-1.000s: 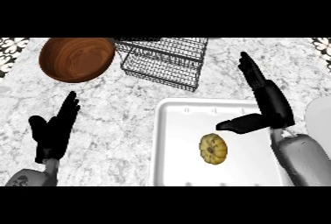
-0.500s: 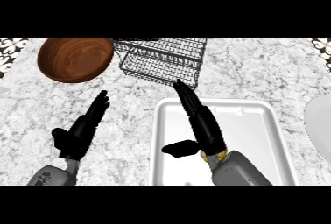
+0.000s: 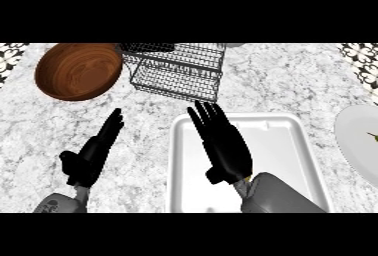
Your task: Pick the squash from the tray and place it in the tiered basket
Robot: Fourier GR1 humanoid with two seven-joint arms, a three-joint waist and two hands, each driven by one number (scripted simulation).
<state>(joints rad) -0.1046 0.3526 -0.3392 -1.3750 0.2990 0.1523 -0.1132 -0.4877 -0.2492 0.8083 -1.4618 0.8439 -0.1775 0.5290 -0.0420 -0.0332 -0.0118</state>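
- Only a small yellow sliver of the squash shows beside the right wrist at this moment; one second ago a small round yellow squash lay in the middle of the tray, and now the right hand covers that place, so I judge that it is still there, mostly hidden under the palm.
- The white rectangular tray [image 3: 306, 150] lies on the counter at the lower right, and its bare floor shows to the right of the hand.
- The black right hand [image 3: 221, 145] has moved from the right side of the tray to its left half; it lies flat with the fingers straight and stretched, pointing to the basket, and it grasps nothing.
- This change means, in my judgement, that the pick is only being prepared: the fingers must still curl around the squash before any lifting.
- The black wire tiered basket [image 3: 177, 72] stands just beyond the far edge of the tray.
- The black left hand [image 3: 92, 155] rests at the lower left, fingers up and relaxed, holding nothing.
- A round brown wooden bowl [image 3: 79, 71] stands to the left of the basket.
- A white plate [image 3: 354, 137] shows at the right edge.
- No brand, label or writing can be read.
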